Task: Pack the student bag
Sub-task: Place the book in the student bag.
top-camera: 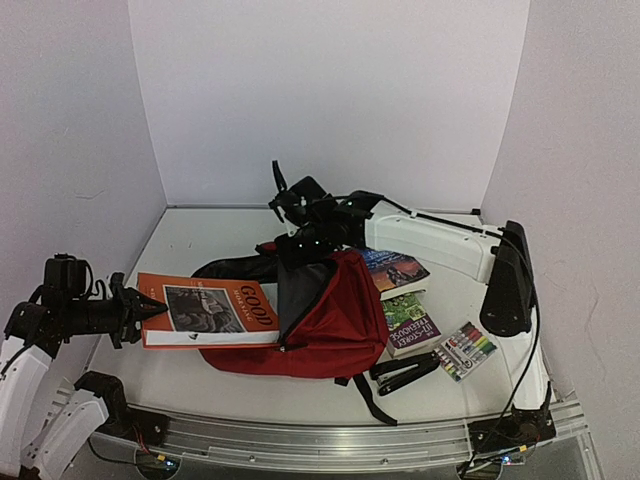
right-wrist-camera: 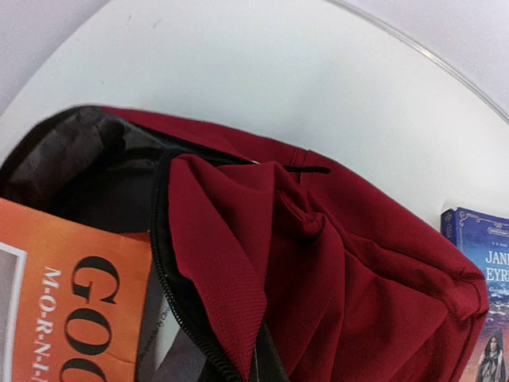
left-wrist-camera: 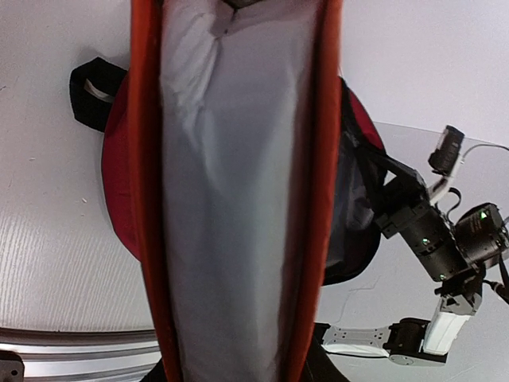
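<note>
The dark red student bag (top-camera: 335,325) lies in the middle of the table with its mouth toward the left, grey lining showing. My right gripper (top-camera: 300,248) reaches over the bag's top and is shut on a fold of its red opening flap (right-wrist-camera: 231,294), holding the mouth up. My left gripper (top-camera: 148,310) is shut on the near edge of an orange book (top-camera: 205,310) titled "GOOD". The book is held up off the table, its far end at the bag's mouth. In the left wrist view the book's white page edge (left-wrist-camera: 238,199) runs up from the jaws toward the bag (left-wrist-camera: 119,183).
A blue book (top-camera: 395,270) and a green-and-purple book (top-camera: 410,322) lie right of the bag. A pack of markers (top-camera: 465,350) and a black stapler (top-camera: 405,373) sit nearer the front right. White walls enclose the table on three sides.
</note>
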You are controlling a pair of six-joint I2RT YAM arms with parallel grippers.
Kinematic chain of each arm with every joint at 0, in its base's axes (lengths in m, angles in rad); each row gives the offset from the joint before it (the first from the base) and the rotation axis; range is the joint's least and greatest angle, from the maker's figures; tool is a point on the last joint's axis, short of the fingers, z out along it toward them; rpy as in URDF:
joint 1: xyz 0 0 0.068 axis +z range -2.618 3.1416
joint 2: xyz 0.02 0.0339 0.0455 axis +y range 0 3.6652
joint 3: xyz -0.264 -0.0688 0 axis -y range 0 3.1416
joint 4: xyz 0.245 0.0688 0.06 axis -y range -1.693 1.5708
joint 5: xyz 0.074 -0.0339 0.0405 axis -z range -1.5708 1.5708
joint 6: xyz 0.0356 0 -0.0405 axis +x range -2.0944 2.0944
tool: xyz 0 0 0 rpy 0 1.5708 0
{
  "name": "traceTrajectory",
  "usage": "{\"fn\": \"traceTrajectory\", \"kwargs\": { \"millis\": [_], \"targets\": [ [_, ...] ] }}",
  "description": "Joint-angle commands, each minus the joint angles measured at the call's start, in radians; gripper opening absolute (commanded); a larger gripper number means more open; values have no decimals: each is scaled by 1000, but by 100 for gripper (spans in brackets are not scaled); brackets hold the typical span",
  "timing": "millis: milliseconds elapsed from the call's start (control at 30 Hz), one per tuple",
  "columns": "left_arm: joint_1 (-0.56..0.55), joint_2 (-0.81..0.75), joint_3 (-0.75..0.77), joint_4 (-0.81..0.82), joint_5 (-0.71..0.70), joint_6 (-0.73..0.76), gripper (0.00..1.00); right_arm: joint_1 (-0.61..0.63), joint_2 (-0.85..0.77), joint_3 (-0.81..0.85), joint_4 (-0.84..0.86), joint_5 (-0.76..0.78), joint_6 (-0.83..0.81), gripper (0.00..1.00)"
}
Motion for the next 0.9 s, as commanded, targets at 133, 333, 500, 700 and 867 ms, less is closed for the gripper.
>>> {"fn": "traceTrajectory", "kwargs": {
  "millis": [133, 333, 500, 700, 867],
  "targets": [
    [2, 33, -24, 196, 67, 0, 21, -2, -176, -46, 69, -67, 50, 0],
    [3, 153, -14, 368, 159, 128, 21, 24, -215, -93, 135, -185, 45, 0],
    [2, 227, -2, 511, 229, 172, 21, 38, -218, -100, 168, -229, 64, 0],
    [1, 235, -44, 542, 256, 166, 21, 41, -224, -80, 188, -197, 123, 0],
    [-24, 211, -126, 622, 232, 98, 20, 42, -225, -63, 213, -163, 185, 0]
  ]
}}
